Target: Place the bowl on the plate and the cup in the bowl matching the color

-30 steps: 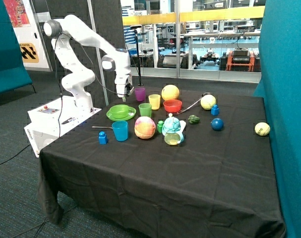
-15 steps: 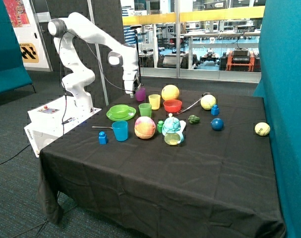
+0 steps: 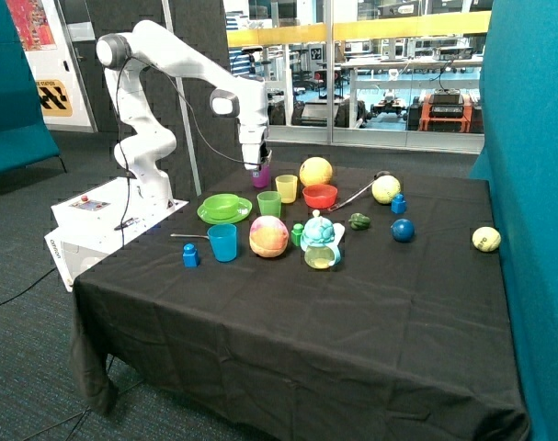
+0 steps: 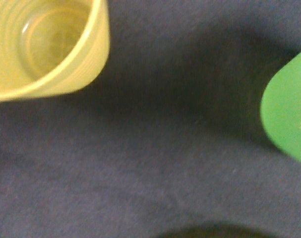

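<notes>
Your claw [image 3: 256, 167] has lifted and swung away from above the green plate [image 3: 208, 214]; it now hangs over the purple cup [image 3: 260, 177] at the back of the table [image 3: 352, 294], farther from the arm's base than a second ago. Nothing on the cloth has shifted. You cannot tell whether its fingers are spread or pressed together, and they do not appear in the wrist view.

Look just below and in front of the claw for the green cup [image 3: 269, 203]: a small light-green tumbler without a handle, upright, mouth open, standing on the cloth between the plate and the yellow cup [image 3: 286, 188]. It is not in the bowl. The light-green bowl [image 3: 225, 204] already sits on the plate, on the arm-base side of the claw. The wrist view gives you only the yellow cup's ribbed inside [image 4: 46, 42], dark cloth, and a green edge [image 4: 287, 119].
</notes>
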Available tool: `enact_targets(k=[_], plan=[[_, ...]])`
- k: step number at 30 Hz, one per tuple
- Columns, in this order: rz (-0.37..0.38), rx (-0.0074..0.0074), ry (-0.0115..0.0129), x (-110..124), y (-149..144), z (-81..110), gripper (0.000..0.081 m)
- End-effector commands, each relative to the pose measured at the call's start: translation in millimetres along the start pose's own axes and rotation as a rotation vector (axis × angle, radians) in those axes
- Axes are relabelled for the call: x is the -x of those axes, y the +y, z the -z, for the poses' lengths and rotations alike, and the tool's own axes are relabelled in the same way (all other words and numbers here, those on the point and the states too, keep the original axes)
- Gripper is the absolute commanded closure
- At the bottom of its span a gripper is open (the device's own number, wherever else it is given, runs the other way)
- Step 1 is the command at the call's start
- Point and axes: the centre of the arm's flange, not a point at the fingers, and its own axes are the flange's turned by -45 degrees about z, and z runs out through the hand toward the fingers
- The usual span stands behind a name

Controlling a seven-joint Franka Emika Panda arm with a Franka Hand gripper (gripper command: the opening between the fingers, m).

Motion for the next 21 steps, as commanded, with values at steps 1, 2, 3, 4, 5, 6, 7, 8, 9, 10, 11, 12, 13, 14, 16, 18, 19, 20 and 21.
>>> enact_targets(k=[1, 2, 3, 4, 5, 6, 7, 8, 9, 10, 11, 12, 13, 14, 16, 18, 19, 20, 21], plan=[[-0.026, 0.0023, -0.0018, -20, 20, 1.2, 0.0413], [-0.028, 0.0023, -0.0018, -21, 22, 0.4, 0.0416], [-0.031, 0.0023, -0.0018, -22, 23, -0.6, 0.0417], [-0.034, 0.0024, -0.0018, -23, 25, -1.6, 0.0418], [-0.036, 0.0024, -0.0018, -24, 27, -2.8, 0.0412], [-0.038, 0.0024, -0.0017, -24, 28, -3.6, 0.0416], [-0.041, 0.0024, -0.0017, -25, 29, -4.7, 0.0417], [-0.043, 0.0024, -0.0017, -26, 30, -5.9, 0.0419], [-0.047, 0.0024, -0.0017, -27, 31, -7.7, 0.0413], [-0.049, 0.0024, -0.0017, -27, 31, -9.5, 0.0410], [-0.053, 0.0024, -0.0017, -28, 32, -11.7, 0.0409], [-0.054, 0.0024, -0.0017, -28, 33, -13.7, 0.0409], [-0.055, 0.0024, -0.0017, -28, 33, -14.9, 0.0409], [-0.056, 0.0024, -0.0017, -28, 33, -16.2, 0.0409], [-0.058, 0.0024, -0.0017, -28, 33, -19.2, 0.0407], [-0.058, 0.0024, -0.0017, -28, 32, -22.0, 0.0406], [-0.057, 0.0024, -0.0017, -27, 32, -23.2, 0.0406], [-0.056, 0.0024, -0.0017, -27, 31, -24.8, 0.0407], [-0.055, 0.0024, -0.0017, -27, 31, -25.8, 0.0407]])
